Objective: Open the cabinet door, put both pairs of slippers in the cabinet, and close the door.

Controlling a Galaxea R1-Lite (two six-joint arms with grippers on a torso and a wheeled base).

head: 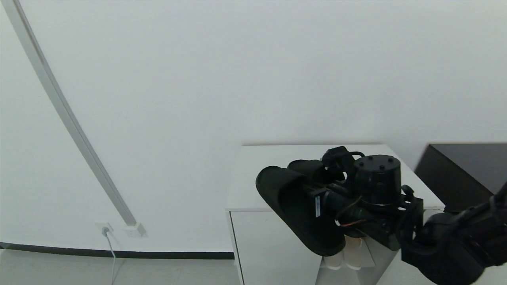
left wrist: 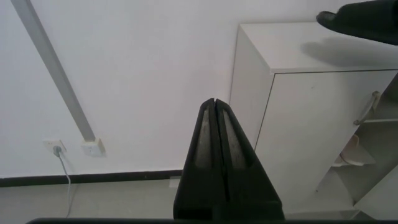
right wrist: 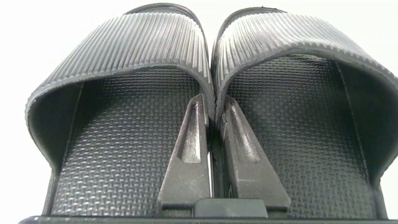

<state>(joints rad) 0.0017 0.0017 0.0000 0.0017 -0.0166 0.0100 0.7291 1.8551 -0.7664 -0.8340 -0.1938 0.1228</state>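
Observation:
A pair of black slippers hangs in the air in front of the white cabinet's top edge. My right gripper is shut on the two inner strap edges, pinching both slippers together. Both black toes poke out above the cabinet top. The cabinet's right side stands open, and a white pair of slippers rests on a shelf inside. Its left door panel is flat and has a handle. My left gripper is shut on nothing, low and to the left of the cabinet.
A dark piece of furniture stands to the right of the cabinet. A grey conduit runs down the white wall to a socket with a plugged cable. Bare floor lies left of the cabinet.

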